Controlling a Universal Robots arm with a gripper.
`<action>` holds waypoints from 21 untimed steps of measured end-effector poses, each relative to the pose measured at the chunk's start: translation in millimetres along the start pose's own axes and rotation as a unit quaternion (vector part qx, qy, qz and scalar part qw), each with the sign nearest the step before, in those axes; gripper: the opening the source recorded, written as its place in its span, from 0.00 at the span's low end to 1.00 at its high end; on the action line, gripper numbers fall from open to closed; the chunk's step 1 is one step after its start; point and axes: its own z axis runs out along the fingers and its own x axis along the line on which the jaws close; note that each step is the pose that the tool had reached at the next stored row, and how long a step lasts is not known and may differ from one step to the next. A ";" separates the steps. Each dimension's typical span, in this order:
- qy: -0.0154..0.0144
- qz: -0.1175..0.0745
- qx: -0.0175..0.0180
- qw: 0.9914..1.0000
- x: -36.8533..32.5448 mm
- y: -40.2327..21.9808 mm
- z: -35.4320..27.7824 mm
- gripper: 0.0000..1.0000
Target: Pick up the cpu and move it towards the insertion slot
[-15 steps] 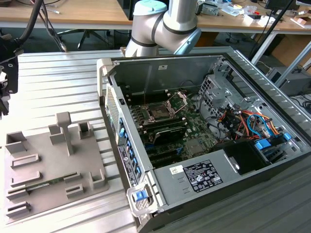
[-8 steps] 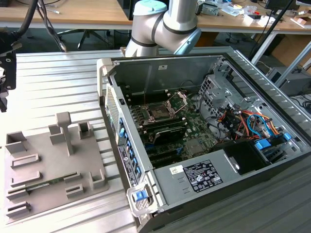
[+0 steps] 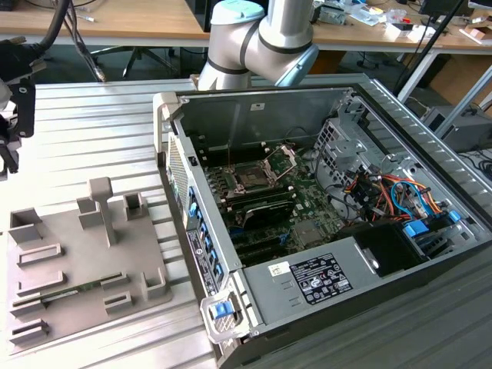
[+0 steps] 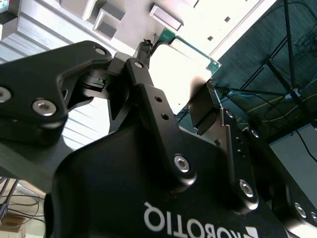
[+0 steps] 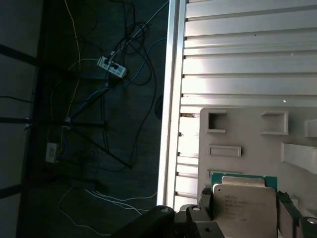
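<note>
The cpu (image 4: 179,69) is a flat silvery square with a thin green rim, pinched by two opposite edges between black fingers (image 4: 144,74). My gripper (image 4: 176,82) is shut on it. In the first wrist view the cpu (image 5: 243,204) hangs above the grey tray (image 5: 247,130), with the gripper (image 5: 245,214) closed around it. In the exterior view the gripper (image 3: 14,115) is at the far left edge, above the table and well away from the case. The insertion slot (image 3: 252,177) sits on the green board inside the open case, its metal load plate (image 3: 283,157) hinged up.
The grey plastic tray (image 3: 77,269) with raised blocks and recesses lies at the exterior view's left, a green memory stick (image 3: 77,290) in one recess. The open computer case (image 3: 330,254) fills the right. The table edge (image 5: 171,99) drops to a floor with cables (image 5: 109,64).
</note>
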 end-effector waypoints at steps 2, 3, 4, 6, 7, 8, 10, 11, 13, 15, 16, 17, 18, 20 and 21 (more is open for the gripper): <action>0.000 0.000 0.000 1.000 -1.3 -0.1 -0.1 0.55; 0.000 0.000 0.000 1.000 -2.1 -0.2 0.0 0.55; 0.000 0.000 0.000 1.000 -3.1 -0.3 -0.1 0.55; 0.000 0.000 0.000 1.000 -4.0 -0.3 0.0 0.55; 0.000 0.000 0.000 1.000 -4.5 -0.4 -0.1 0.55; 0.000 0.000 0.000 1.000 -5.3 -0.5 -0.1 0.55; 0.000 0.000 0.000 1.000 -6.8 -0.6 0.0 0.55; 0.000 0.000 0.000 1.000 -7.6 -0.6 0.0 0.55; 0.000 0.000 0.000 1.000 -8.7 -0.7 0.0 0.55; 0.000 0.000 0.000 1.000 -9.9 -0.8 -0.1 0.55; 0.000 0.000 0.000 1.000 -10.5 -0.9 -0.1 0.55; 0.000 0.000 0.000 1.000 -11.2 -1.0 -0.1 0.55; 0.000 0.000 0.000 1.000 -12.3 -1.0 -0.1 0.55; 0.000 0.000 0.000 1.000 -13.1 -1.1 0.0 0.55; 0.000 0.000 0.000 1.000 -13.6 -1.1 -0.1 0.55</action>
